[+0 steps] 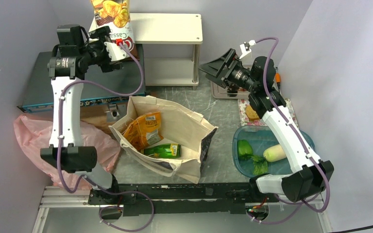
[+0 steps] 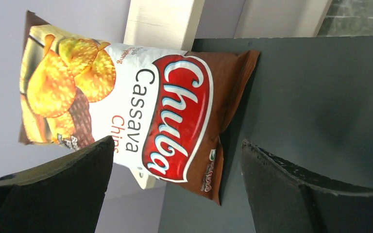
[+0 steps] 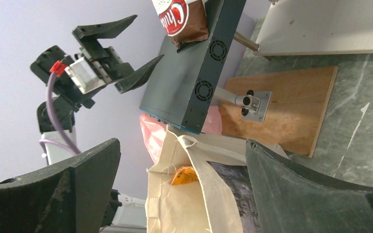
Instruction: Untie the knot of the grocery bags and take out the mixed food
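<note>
Overhead, the worktop point(image 1: 223, 116) is a grey-green marbled slab, closed in at the back and both sides by plain pale lilac walls point(image 1: 340, 97). A black rail point(image 1: 68, 194) runs along the near edge where the arm bases are bolted. Against the back wall stands a white two-tier shelf point(image 1: 175, 29), and a flat dark box point(image 1: 39, 92) sits to its left. In front of the box lies a wooden board point(image 3: 281, 107) carrying a small metal bracket point(image 3: 252, 102).

A brown-red cassava chip bag point(image 2: 126, 111) stands upright on top of the box, at the end nearest the shelf. The left end effector point(image 2: 178, 142) hangs in front of it with its fingers spread wide, clear of the bag and gripping nothing. The right end effector point(image 3: 183, 141) is raised over the back right of the worktop, likewise spread and empty.

The pink plastic bag point(image 1: 31, 136) lies crumpled at the left edge, partly behind the left arm; its knot cannot be made out. The canvas tote point(image 1: 184, 126) sits open mid-worktop with orange chip bags point(image 1: 145, 128) and a green bottle point(image 1: 164, 150) inside. At the right, a blue tub point(image 1: 252, 136) holds leafy greens point(image 1: 250, 155) and a white radish point(image 1: 274, 153). A bread slice point(image 1: 251, 113) lies just behind it.
</note>
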{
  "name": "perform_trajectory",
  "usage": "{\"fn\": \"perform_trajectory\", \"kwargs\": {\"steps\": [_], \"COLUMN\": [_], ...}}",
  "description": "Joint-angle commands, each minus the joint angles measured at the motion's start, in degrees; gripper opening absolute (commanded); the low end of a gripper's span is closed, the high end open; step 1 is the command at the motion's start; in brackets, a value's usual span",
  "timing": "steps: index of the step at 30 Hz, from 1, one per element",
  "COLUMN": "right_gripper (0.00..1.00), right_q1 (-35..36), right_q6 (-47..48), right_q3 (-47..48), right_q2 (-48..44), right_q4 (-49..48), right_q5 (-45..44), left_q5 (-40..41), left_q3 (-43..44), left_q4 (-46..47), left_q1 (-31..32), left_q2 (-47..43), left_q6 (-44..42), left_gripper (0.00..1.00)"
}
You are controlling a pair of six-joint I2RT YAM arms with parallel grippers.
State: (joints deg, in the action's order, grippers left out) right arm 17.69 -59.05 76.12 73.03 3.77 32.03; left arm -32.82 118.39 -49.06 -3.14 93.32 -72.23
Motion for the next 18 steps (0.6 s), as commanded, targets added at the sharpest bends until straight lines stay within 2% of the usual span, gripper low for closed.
{"fn": "perform_trajectory", "kwargs": {"steps": [1,5,9,18], "right_gripper": [1.00,1.00,1.00,1.00], "right_q1": [-0.2,-0.1,-0.1,-0.2], "right_q6": [2.6,1.7,2.2,2.3], "right_q3": [3.3,2.7,3.0,2.4], "right_q2": [1.9,2.4,2.5,1.7], "right_q4": [-1.7,-3.9,-3.9,-2.3], "right_q5": [4.7,5.5,5.8,5.8], "left_q5": [-1.9,3.2,4.7,16.7], "left_q3": [-4.9,-14.8,-19.4,-23.7], "left_q4": [-0.1,12.0,16.0,29.2], "left_q1": [0.2,0.1,0.2,1.1], "left_q2": [-6.5,-10.7,-12.6,-8.8], "left_q6": [2.7,4.5,4.9,5.7], "left_gripper": [0.99,0.99,0.99,0.99]}}
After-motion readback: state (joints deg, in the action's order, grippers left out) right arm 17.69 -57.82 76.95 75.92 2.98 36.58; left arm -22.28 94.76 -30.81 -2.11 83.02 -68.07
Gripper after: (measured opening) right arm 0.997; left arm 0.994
